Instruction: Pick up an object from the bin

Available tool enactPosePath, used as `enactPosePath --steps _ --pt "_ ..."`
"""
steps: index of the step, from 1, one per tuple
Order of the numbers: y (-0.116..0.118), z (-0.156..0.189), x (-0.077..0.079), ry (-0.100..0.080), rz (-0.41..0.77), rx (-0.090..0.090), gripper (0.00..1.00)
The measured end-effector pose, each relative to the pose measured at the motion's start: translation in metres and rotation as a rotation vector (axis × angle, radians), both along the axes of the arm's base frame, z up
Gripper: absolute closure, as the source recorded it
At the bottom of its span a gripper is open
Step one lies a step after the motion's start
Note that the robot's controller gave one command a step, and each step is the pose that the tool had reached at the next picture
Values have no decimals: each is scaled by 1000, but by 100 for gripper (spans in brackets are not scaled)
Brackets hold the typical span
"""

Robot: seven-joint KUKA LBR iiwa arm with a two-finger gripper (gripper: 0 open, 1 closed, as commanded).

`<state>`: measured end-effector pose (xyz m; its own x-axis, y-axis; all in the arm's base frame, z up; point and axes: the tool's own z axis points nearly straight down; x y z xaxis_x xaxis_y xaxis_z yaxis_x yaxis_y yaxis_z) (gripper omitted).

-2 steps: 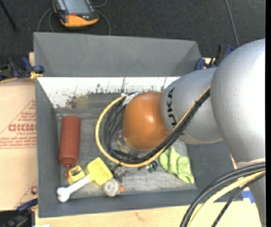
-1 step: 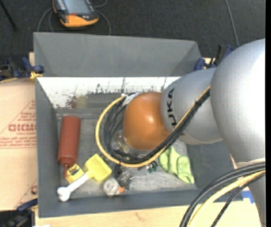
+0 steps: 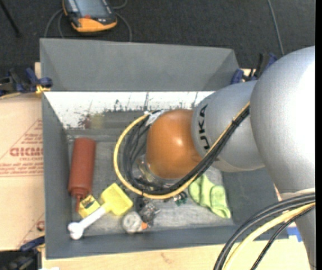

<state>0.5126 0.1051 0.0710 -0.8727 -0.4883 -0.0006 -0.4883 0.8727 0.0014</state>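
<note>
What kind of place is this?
Probably a robotics lab's bin-picking test cell: a KUKA arm reaches into a grey metal bin holding unrelated odds like a red cylinder and a white bone-shaped toy.

We see a large silver-grey arm of smooth, rounded metal shells [image 3: 285,111], its thick links swelling like polished cylinders and domes. On the link next to the wrist, black block lettering [image 3: 199,129] runs sideways along the shell, and we can read the letters "UKA". The wrist carries a glossy orange dome-shaped cover [image 3: 169,145], round as a ball. A yellow cable [image 3: 116,152] sweeps in a wide loop around that cover, with a bundle of thin black cables [image 3: 129,156] just inside it. More yellow and black cables [image 3: 262,225] curve side by side past the arm's lowest shell.
</note>
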Motion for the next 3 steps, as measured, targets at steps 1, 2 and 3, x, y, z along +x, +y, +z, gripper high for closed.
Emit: enactPosePath --steps 1,2,3 --pt "9 1 -1 -3 270 -3 100" --pt "10 0 -1 -3 268 -2 0" --pt "10 1 -1 -4 267 -1 100"
